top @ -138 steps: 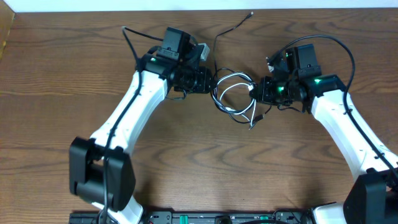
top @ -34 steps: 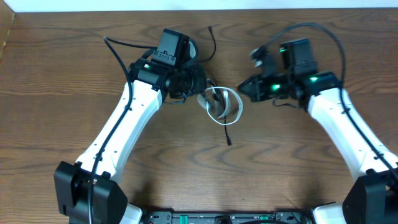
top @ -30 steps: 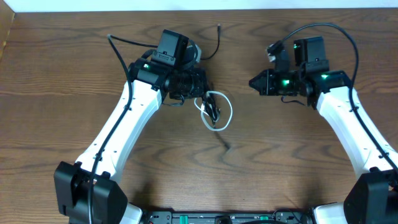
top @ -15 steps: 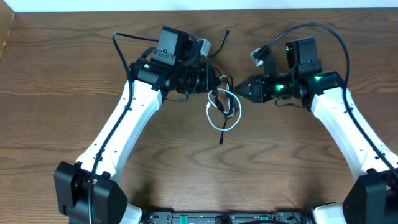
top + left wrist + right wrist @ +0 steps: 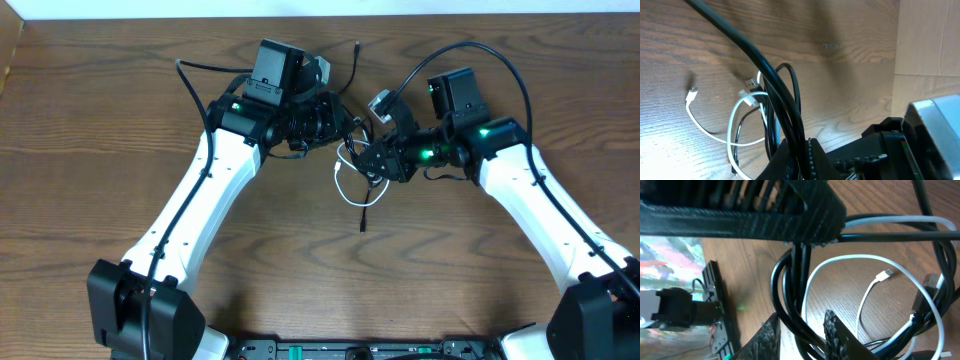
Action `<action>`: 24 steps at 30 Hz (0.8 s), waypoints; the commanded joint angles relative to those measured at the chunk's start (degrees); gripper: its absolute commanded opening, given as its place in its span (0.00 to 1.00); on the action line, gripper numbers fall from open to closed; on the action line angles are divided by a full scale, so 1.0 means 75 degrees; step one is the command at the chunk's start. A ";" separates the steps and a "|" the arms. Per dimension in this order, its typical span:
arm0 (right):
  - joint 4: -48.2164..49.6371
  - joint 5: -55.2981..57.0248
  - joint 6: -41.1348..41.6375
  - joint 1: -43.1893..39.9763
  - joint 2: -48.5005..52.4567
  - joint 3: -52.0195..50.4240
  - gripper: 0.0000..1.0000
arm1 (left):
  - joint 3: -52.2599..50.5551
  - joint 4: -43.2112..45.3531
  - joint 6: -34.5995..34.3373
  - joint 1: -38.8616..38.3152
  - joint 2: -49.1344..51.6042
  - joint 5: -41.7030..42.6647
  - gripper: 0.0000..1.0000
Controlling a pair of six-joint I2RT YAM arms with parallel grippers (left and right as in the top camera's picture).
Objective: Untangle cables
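Two black cord strands pass between the right gripper's half-parted fingers; with the left gripper clamped on it, pulling could cinch the white cord.

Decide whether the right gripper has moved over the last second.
Yes. The right gripper has moved left, away from the table's far edge, to the cables.

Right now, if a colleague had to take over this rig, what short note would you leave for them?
Left hand: shut, holding the black cable and, it seems, the white cable.
Right hand: fingers on either side of black cable strands; I cannot tell if it grips.
Cables: looped through each other between the hands, one black end trailing free.
Done: nothing separated.
Left: pull both cables apart.
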 commanded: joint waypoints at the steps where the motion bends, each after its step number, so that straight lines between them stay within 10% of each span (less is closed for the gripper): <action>1: 0.0012 0.0122 -0.0452 0.0023 0.0070 0.0076 0.23 | 0.0032 0.0009 -0.0093 0.0009 0.0015 0.0003 0.07; 24: 0.0111 0.0487 -0.1084 0.0023 0.0076 0.0073 0.18 | 0.0032 -0.1186 0.0321 0.0009 0.0015 0.0804 0.08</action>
